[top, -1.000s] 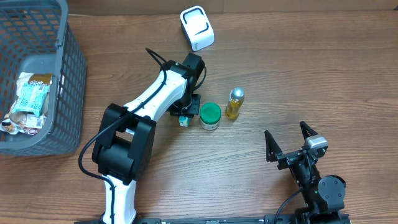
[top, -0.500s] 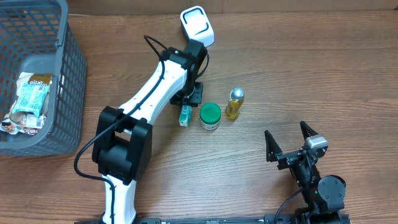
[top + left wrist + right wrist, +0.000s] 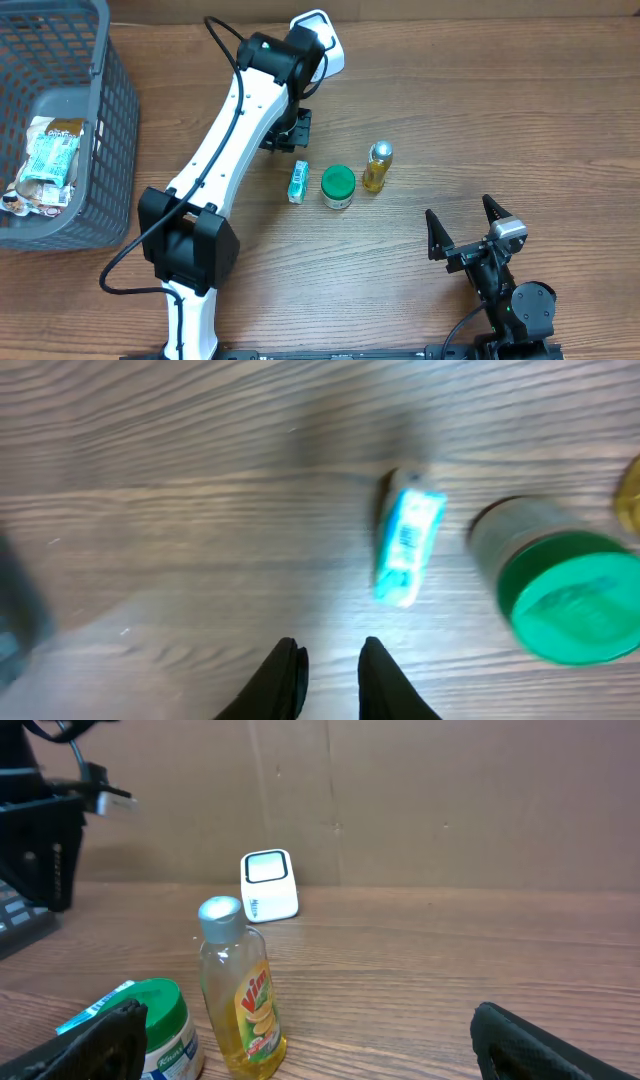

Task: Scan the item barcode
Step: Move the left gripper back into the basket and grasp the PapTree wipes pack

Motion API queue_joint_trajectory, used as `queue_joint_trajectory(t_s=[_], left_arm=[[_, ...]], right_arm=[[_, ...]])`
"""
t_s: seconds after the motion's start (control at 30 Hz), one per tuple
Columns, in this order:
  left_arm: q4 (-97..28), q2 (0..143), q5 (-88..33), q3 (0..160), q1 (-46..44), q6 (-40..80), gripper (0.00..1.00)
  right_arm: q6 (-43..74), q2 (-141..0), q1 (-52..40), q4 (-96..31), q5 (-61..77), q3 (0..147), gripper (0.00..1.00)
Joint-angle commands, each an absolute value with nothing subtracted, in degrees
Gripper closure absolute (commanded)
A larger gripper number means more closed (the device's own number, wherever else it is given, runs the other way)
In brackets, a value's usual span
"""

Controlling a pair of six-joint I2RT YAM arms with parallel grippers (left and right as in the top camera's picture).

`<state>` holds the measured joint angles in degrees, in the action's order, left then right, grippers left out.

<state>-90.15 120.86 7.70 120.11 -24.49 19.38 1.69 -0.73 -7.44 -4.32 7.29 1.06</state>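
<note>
A small teal box (image 3: 298,182) lies flat on the table, its barcode side up in the left wrist view (image 3: 408,548). My left gripper (image 3: 286,133) hovers behind it, toward the white scanner (image 3: 317,45), and holds nothing. Its fingers (image 3: 330,660) stand almost together, with only a narrow slit between them. A green-lidded jar (image 3: 337,186) and a yellow dish-soap bottle (image 3: 376,166) stand to the right of the box. My right gripper (image 3: 468,232) rests wide open near the front edge, facing the bottle (image 3: 240,990), the jar (image 3: 160,1030) and the scanner (image 3: 268,885).
A grey mesh basket (image 3: 100,150) with packaged goods inside stands at the far left. A cardboard wall runs behind the table in the right wrist view.
The left gripper rose away from the teal box, which still lies on the table. It pulled back toward the scanner while its jaws narrowed. The right arm stayed still.
</note>
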Motion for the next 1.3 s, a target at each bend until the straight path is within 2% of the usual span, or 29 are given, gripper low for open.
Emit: queue_joint_trajectory(t_s=[0.0, 0.27, 0.5, 0.7, 0.9, 1.0, 1.07, 1.17, 1.27], left_arm=[[-92.42, 117.32, 13.15, 121.78, -24.27, 21.32, 0.85], [-96.82, 107.13, 20.80, 121.78, -24.27, 25.56, 0.85], [-96.82, 94.96, 28.86, 121.78, -23.86, 28.45, 0.81], [-94.37, 86.85, 34.35, 121.78, -18.11, 32.82, 0.77], [-85.73, 83.68, 40.62, 121.75, -7.22, 32.86, 0.47], [-81.80, 84.95, 42.65, 121.56, -1.37, 32.77, 0.18], [-80.20, 86.52, 42.59, 121.56, 2.31, 32.77, 0.04], [-78.96, 89.36, 42.52, 121.56, 6.72, 32.77, 0.00], [-78.43, 92.16, 42.37, 121.56, 10.22, 31.51, 0.01]], right_arm=[[1.63, -0.16, -7.31, -4.05, 7.60, 0.45, 0.00], [1.63, -0.16, -7.31, -4.05, 7.60, 0.45, 0.00], [1.63, -0.16, -7.31, -4.03, 7.60, 0.45, 0.00], [1.63, -0.16, -7.31, -4.05, 7.60, 0.45, 0.00], [1.63, -0.16, -7.31, -4.03, 7.60, 0.45, 0.00], [1.63, -0.16, -7.31, -4.03, 7.60, 0.45, 0.00], [1.63, -0.16, -7.31, -4.05, 7.60, 0.45, 0.00], [1.63, -0.16, -7.31, -4.03, 7.60, 0.45, 0.00], [1.63, -0.16, -7.31, -4.05, 7.60, 0.45, 0.00]])
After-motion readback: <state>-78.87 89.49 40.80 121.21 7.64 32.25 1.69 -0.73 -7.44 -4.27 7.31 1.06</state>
